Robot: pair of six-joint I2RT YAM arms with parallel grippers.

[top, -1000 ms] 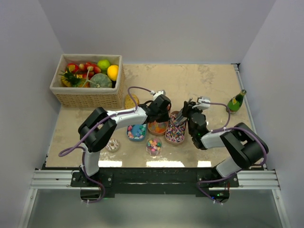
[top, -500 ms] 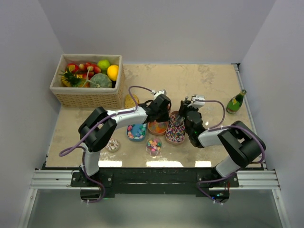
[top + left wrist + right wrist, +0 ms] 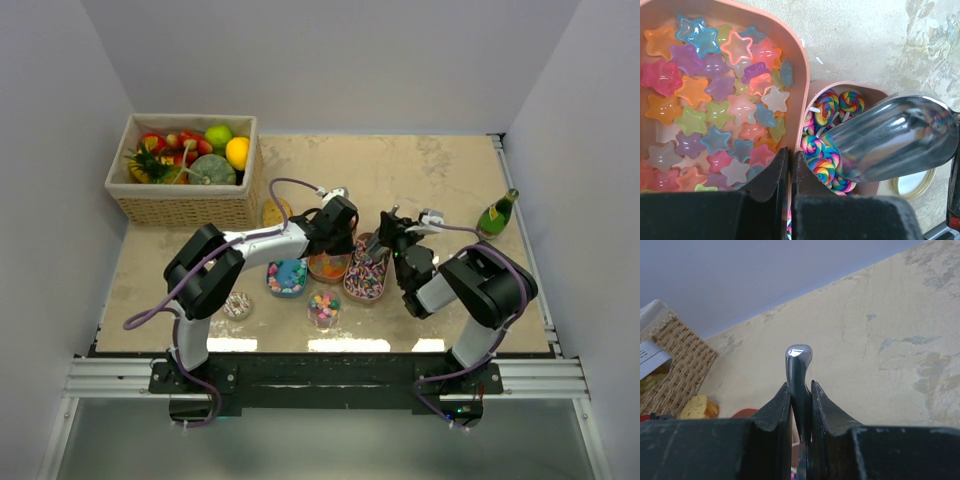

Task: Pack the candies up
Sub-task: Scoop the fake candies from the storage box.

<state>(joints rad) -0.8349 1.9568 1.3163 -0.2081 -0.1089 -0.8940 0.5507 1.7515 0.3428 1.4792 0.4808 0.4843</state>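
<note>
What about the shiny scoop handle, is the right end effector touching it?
Touching. The right wrist view shows the right end effector clamped on the metal scoop handle, with its fingers pressed against both sides.

You've got basket (image 3: pixel 185 203) far-L | bottle (image 3: pixel 497 213) far-R | 3 dishes (image 3: pixel 331 277) in a row mid-table | jar (image 3: pixel 323 308) just in front | scoop (image 3: pixel 890 137) over candies (image 3: pixel 822 150) in R dish (image 3: pixel 352 292)

The scoop (image 3: pixel 892 137) is polished metal, candies (image 3: pixel 715 100) glossy and translucent, basket (image 3: pixel 185 208) rough wicker.
</note>
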